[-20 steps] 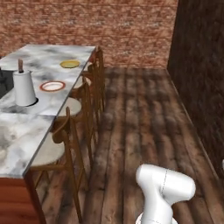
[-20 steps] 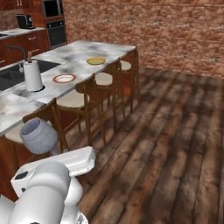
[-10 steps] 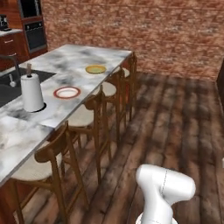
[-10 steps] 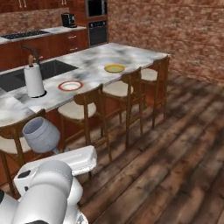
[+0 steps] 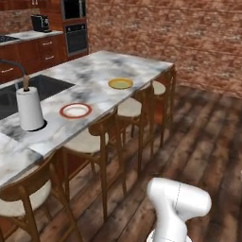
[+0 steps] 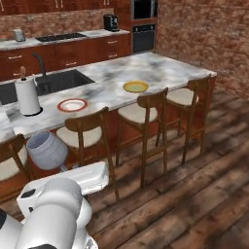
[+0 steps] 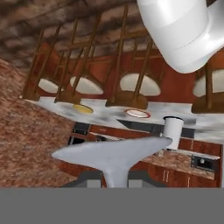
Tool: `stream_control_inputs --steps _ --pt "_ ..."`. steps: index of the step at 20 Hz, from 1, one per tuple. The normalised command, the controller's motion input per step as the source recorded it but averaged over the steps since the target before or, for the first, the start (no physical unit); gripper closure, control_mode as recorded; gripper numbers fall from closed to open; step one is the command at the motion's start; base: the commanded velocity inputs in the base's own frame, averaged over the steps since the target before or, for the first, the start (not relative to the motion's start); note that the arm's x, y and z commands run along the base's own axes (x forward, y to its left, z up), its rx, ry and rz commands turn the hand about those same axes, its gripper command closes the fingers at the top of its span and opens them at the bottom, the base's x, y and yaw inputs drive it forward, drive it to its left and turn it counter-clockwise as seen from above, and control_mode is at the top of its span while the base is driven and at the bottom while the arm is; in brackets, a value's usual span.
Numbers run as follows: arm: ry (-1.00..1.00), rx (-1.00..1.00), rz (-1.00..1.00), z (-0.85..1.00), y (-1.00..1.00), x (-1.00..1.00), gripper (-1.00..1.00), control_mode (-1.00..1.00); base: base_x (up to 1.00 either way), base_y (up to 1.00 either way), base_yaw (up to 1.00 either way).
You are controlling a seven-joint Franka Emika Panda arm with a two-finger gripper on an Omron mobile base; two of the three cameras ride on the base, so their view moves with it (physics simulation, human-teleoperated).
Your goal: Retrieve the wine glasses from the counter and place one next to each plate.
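gripper point(image 7: 111, 181): closed on the stem of a wine glass point(image 6: 47, 151), so it rides along safely | glass: low, near the arm | red plate point(image 6: 72, 105) and yellow plate point(image 6: 135, 87): far on the island point(image 6: 170, 73), each waiting for a glass

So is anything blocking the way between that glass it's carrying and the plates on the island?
The row of wooden stools lines the near side of the island, between the wine glass in the hand and the orange-red plate and yellow plate. Over the stool backs, nothing visible blocks the marble beside either plate.
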Motion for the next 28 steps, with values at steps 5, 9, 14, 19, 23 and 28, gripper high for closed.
stream_control_inputs --steps 5,9,14,19,23,28 --pt "0.0 0.0 0.0 0.0 0.0 0.0 1.0 1.0 0.89 -1.0 0.43" --pt "0.0 0.0 0.0 0.0 0.0 0.0 1.0 1.0 0.91 -0.91 0.51" --pt "0.0 0.0 0.0 0.0 0.0 0.0 1.0 1.0 1.0 -0.63 0.61" --pt "0.0 0.0 0.0 0.0 0.0 0.0 1.0 1.0 1.0 -0.33 0.7" --pt "0.0 0.0 0.0 0.0 0.0 0.0 1.0 1.0 1.0 -0.1 0.54" --pt "0.0 0.0 0.0 0.0 0.0 0.0 1.0 1.0 1.0 -0.14 0.45"
